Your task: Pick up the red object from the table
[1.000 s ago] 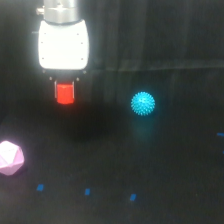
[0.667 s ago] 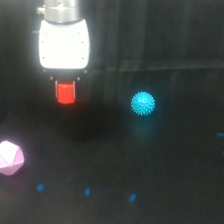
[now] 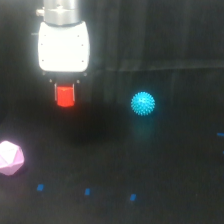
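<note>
The red object [image 3: 65, 96], a small red-orange block, hangs under the white gripper body at the upper left of the exterior view. My gripper [image 3: 65, 92] is shut on it, dark fingers flanking its sides. A soft shadow lies on the black table [image 3: 165, 170] below it, so the block is off the surface.
A cyan spiky ball [image 3: 143, 103] sits to the exterior view's right of the gripper. A pink faceted polyhedron [image 3: 10, 158] lies at the left edge. Small blue marks [image 3: 87, 191] dot the table near the front.
The gripper and the red object have stayed almost in place, perhaps a touch lower. The ball and the polyhedron have not moved.
</note>
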You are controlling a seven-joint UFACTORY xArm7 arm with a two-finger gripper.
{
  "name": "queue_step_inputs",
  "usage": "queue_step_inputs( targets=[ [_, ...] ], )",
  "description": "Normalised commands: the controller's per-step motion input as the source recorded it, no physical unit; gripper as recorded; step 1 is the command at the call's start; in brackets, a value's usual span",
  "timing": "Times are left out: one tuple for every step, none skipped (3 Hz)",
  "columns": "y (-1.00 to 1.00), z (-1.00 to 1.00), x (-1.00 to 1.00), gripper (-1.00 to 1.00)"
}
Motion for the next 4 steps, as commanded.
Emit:
queue_step_inputs(
  targets=[
    [-0.25,-0.34,0.28,-0.76],
    [0.35,-0.08,0.07,-0.99],
    [0.72,0.39,0.17,-1.00],
    [0.30,-0.12,0.04,-0.94]
  ],
)
